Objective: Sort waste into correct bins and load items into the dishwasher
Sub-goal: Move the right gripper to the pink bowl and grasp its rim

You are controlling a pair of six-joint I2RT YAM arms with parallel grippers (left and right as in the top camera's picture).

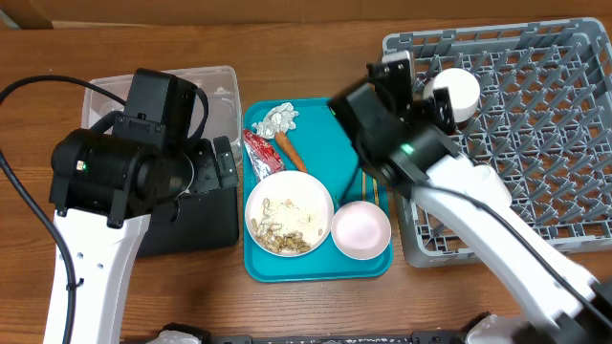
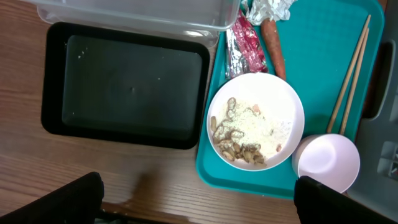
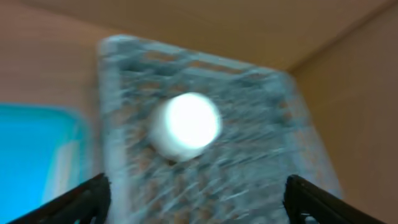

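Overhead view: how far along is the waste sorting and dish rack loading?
Done: the small white cup sits in the grey dish rack. In hand: nothing; the right gripper is open above the cup, the left gripper open over the empty black tray. Left: the wrapper, red packet, carrot piece, scraps in the white bowl, pink bowl and chopsticks are all on the teal tray.

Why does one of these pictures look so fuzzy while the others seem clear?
Right wrist view: heavily smeared, the white cup a glowing blob, the grey rack a hazy lattice. Left wrist view: crisp, the crumbs in the white bowl distinct, the black tray dull and free of glare. Overhead view: mostly sharp and evenly lit, the teal tray clear-edged.
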